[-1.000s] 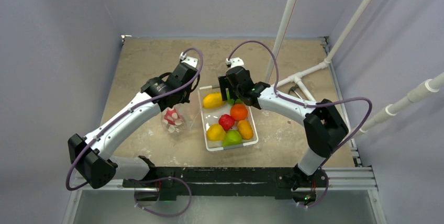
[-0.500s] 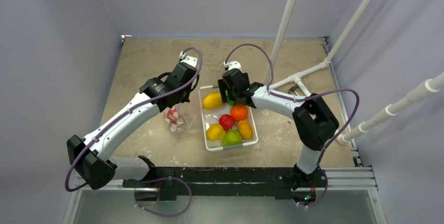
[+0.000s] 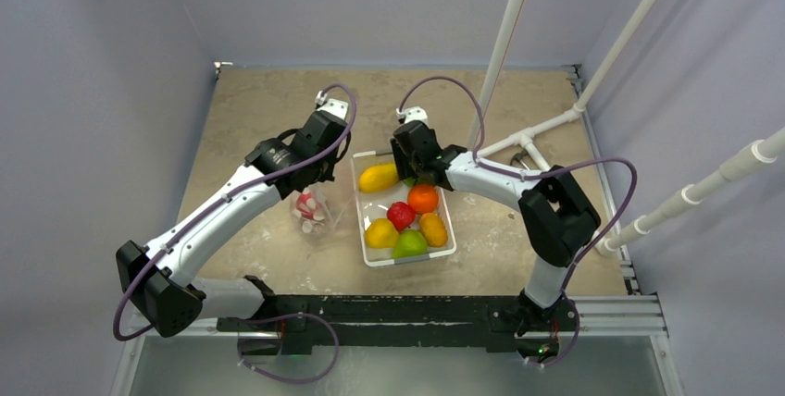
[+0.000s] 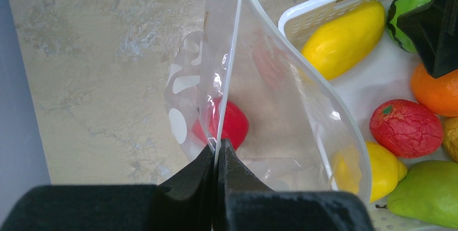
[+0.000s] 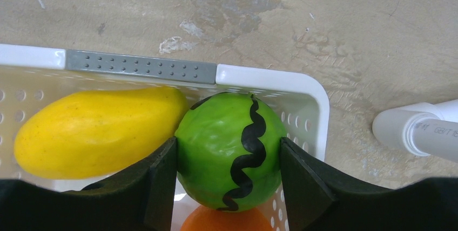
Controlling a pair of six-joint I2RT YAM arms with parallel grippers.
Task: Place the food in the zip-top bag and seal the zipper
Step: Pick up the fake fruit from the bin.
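Observation:
My left gripper point(image 4: 217, 147) is shut on the clear zipper strip point(image 4: 231, 63) of the zip-top bag point(image 4: 281, 112) and holds the bag's mouth open beside the tray. A red fruit point(image 4: 235, 126) lies inside the bag point(image 3: 310, 211). My right gripper point(image 5: 228, 147) is in the far corner of the white tray point(image 5: 270, 77), with a finger pressed on each side of a green melon point(image 5: 216, 144) with a black wavy stripe. A yellow mango point(image 5: 97, 134) and an orange point(image 5: 227, 223) lie against the melon. Several more fruits lie in the tray point(image 3: 407, 260).
White pipes point(image 3: 546, 128) lie on the table just right of the tray and rise at the back; one pipe end point(image 5: 421, 131) is near my right gripper. The tray point(image 4: 324, 1) sits close against the bag's open side.
My right gripper has shifted a little left and down into the tray's far corner, over the green melon. The left arm and the bag have barely moved.

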